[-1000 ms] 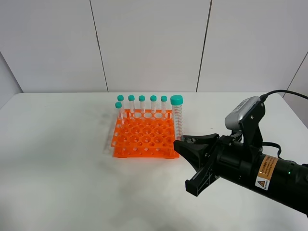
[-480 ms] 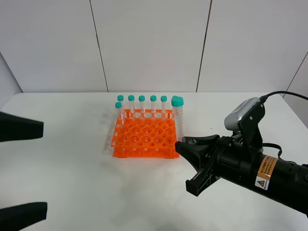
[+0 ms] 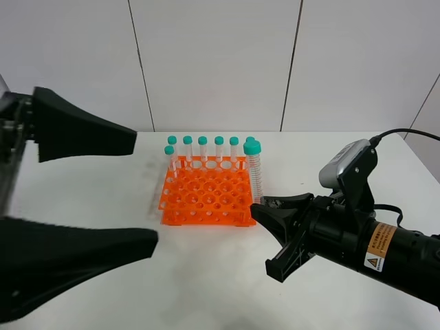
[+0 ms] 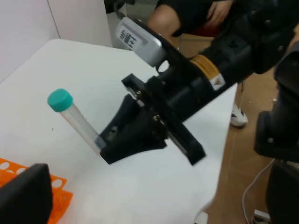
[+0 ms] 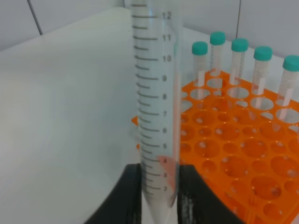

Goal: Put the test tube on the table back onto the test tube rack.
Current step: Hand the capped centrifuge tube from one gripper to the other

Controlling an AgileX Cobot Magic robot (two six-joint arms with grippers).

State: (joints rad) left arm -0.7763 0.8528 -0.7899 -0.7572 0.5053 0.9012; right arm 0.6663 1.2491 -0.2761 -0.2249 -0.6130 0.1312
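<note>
left gripper [image 3: 146,191] is swinging into view, jaws wide; test tube [image 3: 255,172] is tipping slightly above right gripper [image 3: 258,205].

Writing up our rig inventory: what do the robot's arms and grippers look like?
The left gripper and right gripper have matte black, wedge-shaped fingers. The right arm is black, with an orange-and-white warning label, a silver-grey wrist camera and a black cable.

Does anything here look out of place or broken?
One tube is outside the rack. It is beside the rack's right edge, roughly upright, pinched near its pointed tip by the right gripper. The other tubes stand in holes along the rack's far side. Nothing looks spilled or damaged.
</note>
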